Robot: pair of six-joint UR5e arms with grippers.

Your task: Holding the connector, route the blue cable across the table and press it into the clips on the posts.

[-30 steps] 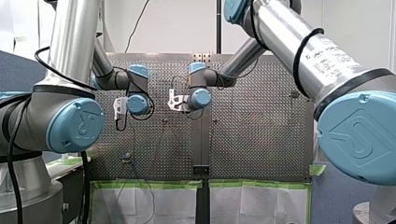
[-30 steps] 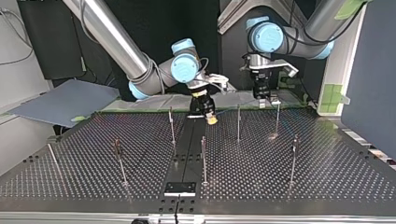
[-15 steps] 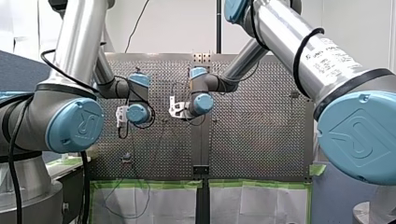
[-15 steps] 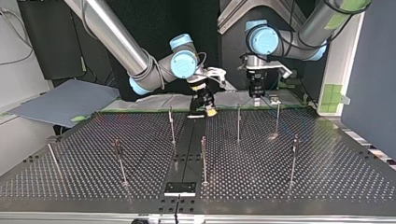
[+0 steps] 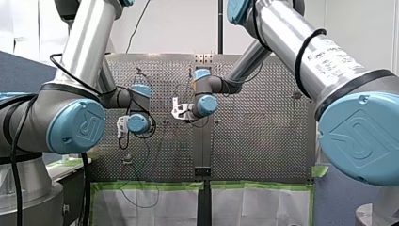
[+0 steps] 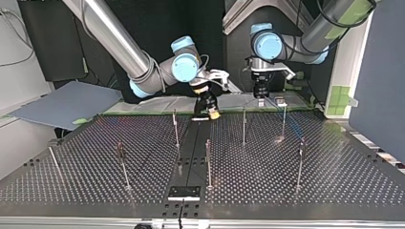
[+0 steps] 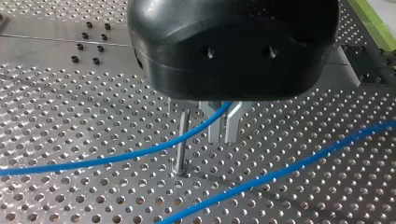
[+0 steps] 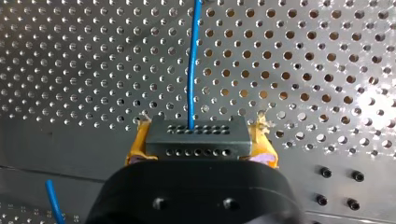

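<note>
Over the last second the left arm is being brought toward the near edge of the front view, its wrist now sitting lower there. The left pincer is being kept closed on the blue cable, just beside a post — cable is probably being drawn along for the first pressing-in. The right pincer is being shifted only slightly at the far edge of the desk in the top view. Its yellow pads are being held clamped on the connector. Routing is being judged as early.
</note>
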